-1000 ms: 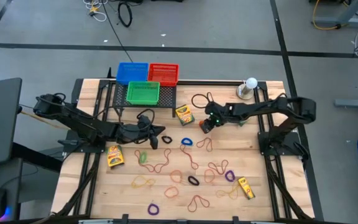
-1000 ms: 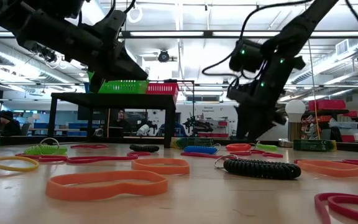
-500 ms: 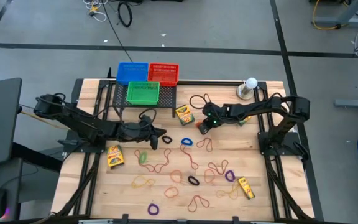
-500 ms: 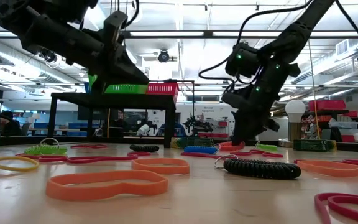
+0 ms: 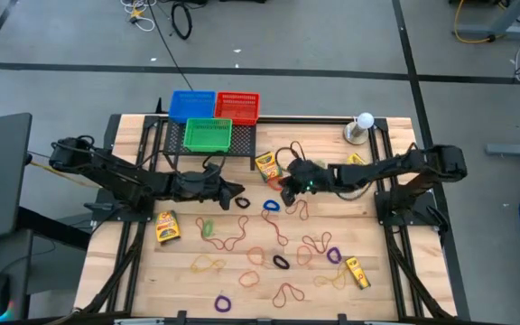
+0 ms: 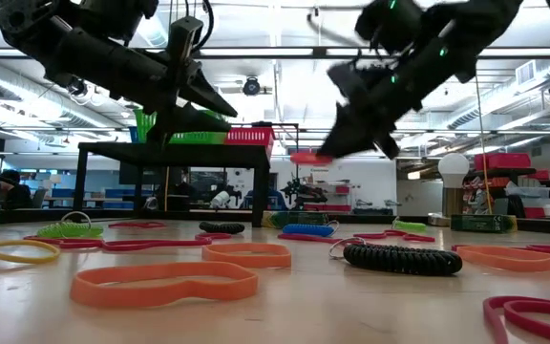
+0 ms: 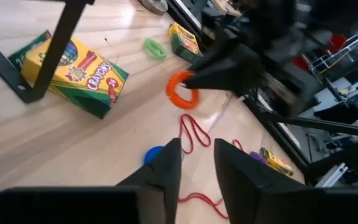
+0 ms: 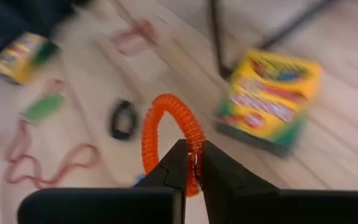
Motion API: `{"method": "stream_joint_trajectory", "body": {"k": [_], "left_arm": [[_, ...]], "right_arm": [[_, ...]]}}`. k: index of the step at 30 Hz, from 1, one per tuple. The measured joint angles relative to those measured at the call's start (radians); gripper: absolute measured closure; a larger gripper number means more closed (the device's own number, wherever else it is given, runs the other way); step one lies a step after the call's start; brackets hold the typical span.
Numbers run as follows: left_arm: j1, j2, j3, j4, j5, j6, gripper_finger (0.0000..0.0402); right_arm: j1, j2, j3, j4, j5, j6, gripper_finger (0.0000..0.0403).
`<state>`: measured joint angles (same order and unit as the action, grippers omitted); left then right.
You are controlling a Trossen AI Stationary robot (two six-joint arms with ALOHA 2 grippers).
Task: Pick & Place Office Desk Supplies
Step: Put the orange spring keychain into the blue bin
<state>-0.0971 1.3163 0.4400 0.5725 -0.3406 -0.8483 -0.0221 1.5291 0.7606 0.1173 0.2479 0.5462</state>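
Observation:
My right gripper (image 5: 287,184) is shut on an orange coiled loop (image 8: 166,124) and holds it over the table's middle, near a yellow crayon box (image 5: 266,165). The left wrist view shows that loop (image 7: 181,89) in the air at the right gripper's fingertips. My left gripper (image 7: 197,163) hovers open, nothing between its fingers, left of the right one (image 5: 239,191). Many thin rubber-band loops (image 5: 269,242) lie flat on the wood. Two more crayon boxes (image 5: 166,226) (image 5: 357,272) lie near the left and the right front. My right gripper pinches one spot of the orange loop's coiled ring (image 8: 194,142) between its two fingers. The fingers slant down from the table's right side. The ring sticks out beyond the fingertips, lifted clear of the table (image 6: 308,156).
A dark rack at the far edge carries a blue basket (image 5: 192,104), a red basket (image 5: 237,106) and a green basket (image 5: 208,135). A white ball on a round base (image 5: 364,122) stands at the far right. A black coiled loop (image 6: 401,258) lies near the low camera.
My right gripper dipped to the table, took hold of the orange loop, then rose and swung toward the table's left, tipping flatter; the loop is lifted clear. My left gripper has rolled and opened its fingers, staying in place.

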Motion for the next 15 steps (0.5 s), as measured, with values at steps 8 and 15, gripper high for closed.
{"method": "stream_joint_trajectory", "body": {"k": [8, 15], "left_arm": [[-0.001, 0.062, 0.017, 0.088, 0.031, -0.005, 0.0243], [0.000, 0.178, 0.120, 0.088, 0.066, 0.044, 0.0218]], "right_arm": [[0.111, 0.008, 0.001, 0.126, 0.191, -0.039, 0.0372], [0.120, 0.008, 0.001, 0.185, 0.181, -0.088, 0.0371]]}}
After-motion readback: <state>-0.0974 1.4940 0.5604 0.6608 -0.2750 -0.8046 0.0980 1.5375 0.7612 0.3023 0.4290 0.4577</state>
